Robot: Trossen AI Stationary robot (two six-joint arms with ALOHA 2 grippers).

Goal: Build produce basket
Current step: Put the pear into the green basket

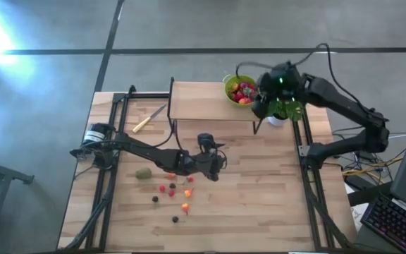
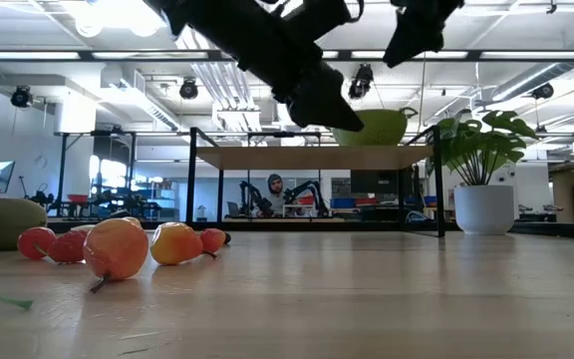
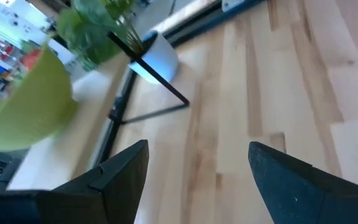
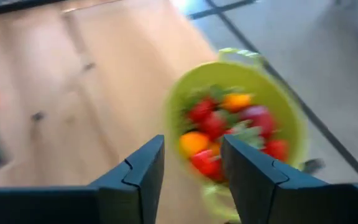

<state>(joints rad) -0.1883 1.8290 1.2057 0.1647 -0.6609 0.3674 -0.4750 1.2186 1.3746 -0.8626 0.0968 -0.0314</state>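
Observation:
The lime-green colander (image 1: 240,90) stands on a raised wooden shelf (image 1: 199,102) and holds several red and orange fruits (image 4: 229,127). More small red, orange and dark berries (image 1: 173,192) lie on the table near its front left, with the brownish-green kiwi (image 1: 144,173) beside them. In the low view they sit in a row (image 2: 118,247). My left gripper (image 1: 213,166) hovers open and empty above the table's middle, right of the loose berries. My right gripper (image 4: 192,146) is open and empty above the colander's right side (image 1: 263,99).
A potted plant in a white pot (image 1: 279,113) stands just right of the colander, under my right arm. A yellow-handled knife (image 1: 149,118) lies left of the shelf. The shelf's black legs (image 3: 151,78) stand on the table. Bare wood spreads across the right front (image 1: 259,204).

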